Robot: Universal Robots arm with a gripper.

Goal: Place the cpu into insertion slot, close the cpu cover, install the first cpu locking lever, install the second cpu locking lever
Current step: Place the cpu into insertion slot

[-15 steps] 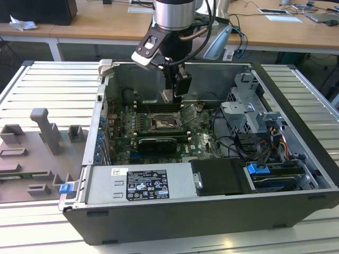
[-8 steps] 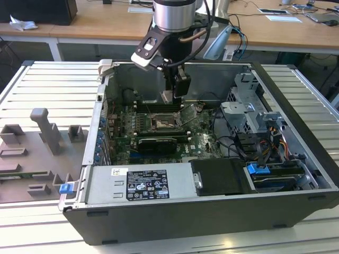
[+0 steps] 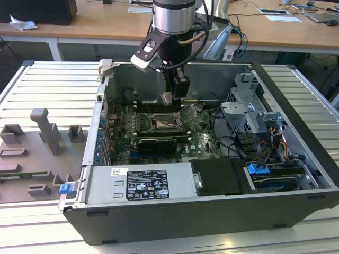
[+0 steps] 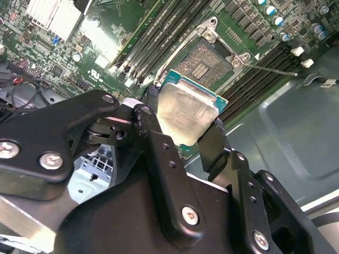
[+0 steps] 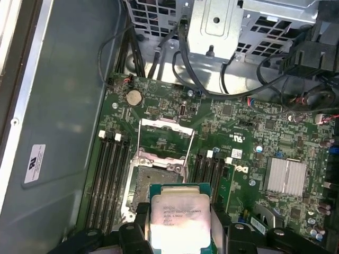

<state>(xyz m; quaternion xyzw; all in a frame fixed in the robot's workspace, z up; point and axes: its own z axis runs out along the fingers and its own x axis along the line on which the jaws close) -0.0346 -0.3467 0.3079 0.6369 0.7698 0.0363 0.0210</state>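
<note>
Tool [image 4: 185,124], black-fingered, is clamped on the small flat square cpu [image 4: 186,108] with its pale silver-grey metal top, pinching two opposite edges and holding it in the air over the green motherboard [image 5: 238,132]. The chip is near but clear of the dark, silver-rimmed insertion slot [image 5: 151,182], whose thin silvery cpu cover [image 5: 165,123] stands open. Light, stiff and smooth-topped, the chip could slip; its underside looks fragile, so an edge grip suits it.

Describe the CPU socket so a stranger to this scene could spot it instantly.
Inside the open black case, find the green motherboard. Between two banks of long black memory slots lies the insertion slot: the only square dark recess, rimmed in silvery metal.
</note>
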